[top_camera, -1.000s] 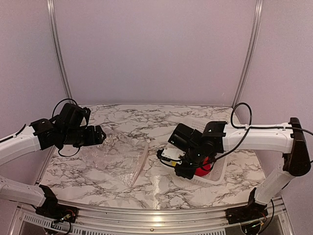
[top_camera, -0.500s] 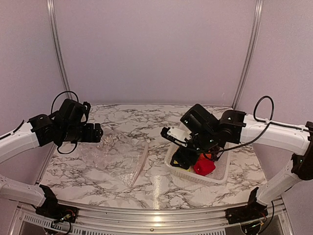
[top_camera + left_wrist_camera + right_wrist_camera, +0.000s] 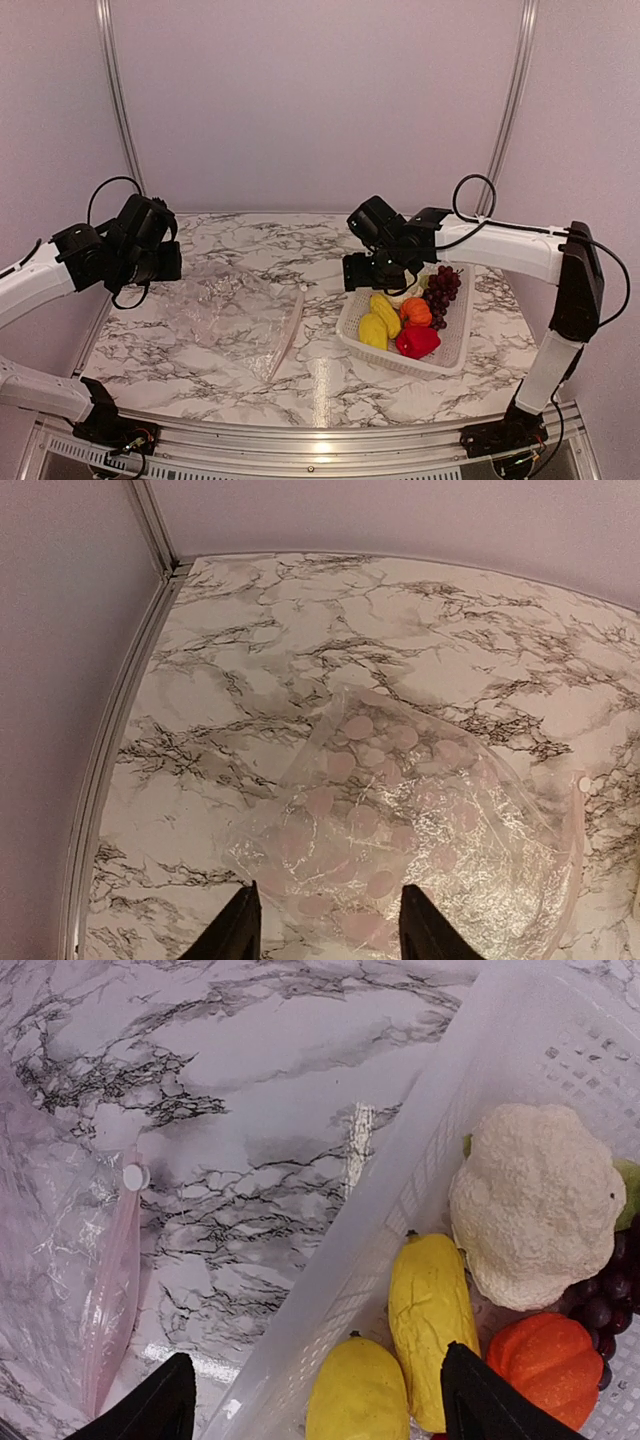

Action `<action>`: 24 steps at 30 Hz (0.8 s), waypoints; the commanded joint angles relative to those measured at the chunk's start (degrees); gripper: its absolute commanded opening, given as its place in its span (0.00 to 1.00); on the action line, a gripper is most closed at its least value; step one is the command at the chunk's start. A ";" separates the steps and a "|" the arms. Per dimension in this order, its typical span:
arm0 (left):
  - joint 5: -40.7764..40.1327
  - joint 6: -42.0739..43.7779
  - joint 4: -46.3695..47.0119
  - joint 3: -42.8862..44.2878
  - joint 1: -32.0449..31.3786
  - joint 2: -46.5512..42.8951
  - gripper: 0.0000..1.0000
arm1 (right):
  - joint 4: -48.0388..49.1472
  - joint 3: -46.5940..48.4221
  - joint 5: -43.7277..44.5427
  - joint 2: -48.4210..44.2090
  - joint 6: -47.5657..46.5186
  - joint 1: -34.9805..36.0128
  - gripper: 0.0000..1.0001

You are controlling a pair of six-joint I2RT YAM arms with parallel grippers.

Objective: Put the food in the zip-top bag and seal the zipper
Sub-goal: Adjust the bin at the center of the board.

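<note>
Food (image 3: 385, 315) all lies in the basket (image 3: 347, 335) beside the empty zip-top bag (image 3: 230, 315); left pincer (image 3: 330, 930) and right pincer (image 3: 315, 1400) gape, empty.

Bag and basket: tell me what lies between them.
Only bare marble table lies between the bag and the basket. The top view shows the whole gap, and the right wrist view shows it up close.

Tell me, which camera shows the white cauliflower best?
The right wrist view: the cauliflower sits close and whole in the basket, bumps clear. From the top, the right arm hides part of it. The left wrist view misses it.
</note>
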 commanded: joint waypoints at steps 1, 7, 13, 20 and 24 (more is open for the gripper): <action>-13.39 -4.61 -4.28 2.55 -0.09 -0.31 0.72 | -0.56 6.68 4.17 4.79 6.53 0.14 0.78; -27.39 -14.02 -10.46 2.37 -0.01 -0.42 0.74 | -0.67 11.88 5.78 10.80 3.57 0.06 0.58; -32.39 -24.57 -13.53 1.92 0.00 -0.30 0.75 | -2.38 12.30 6.20 12.26 3.45 0.03 0.47; -15.89 -4.22 10.76 -10.60 0.04 -12.32 0.65 | -4.34 11.71 9.99 10.97 4.13 -0.08 0.66; -11.80 -5.31 5.51 -10.35 -0.06 -9.84 0.65 | -4.18 12.50 9.98 12.08 5.66 -0.16 0.69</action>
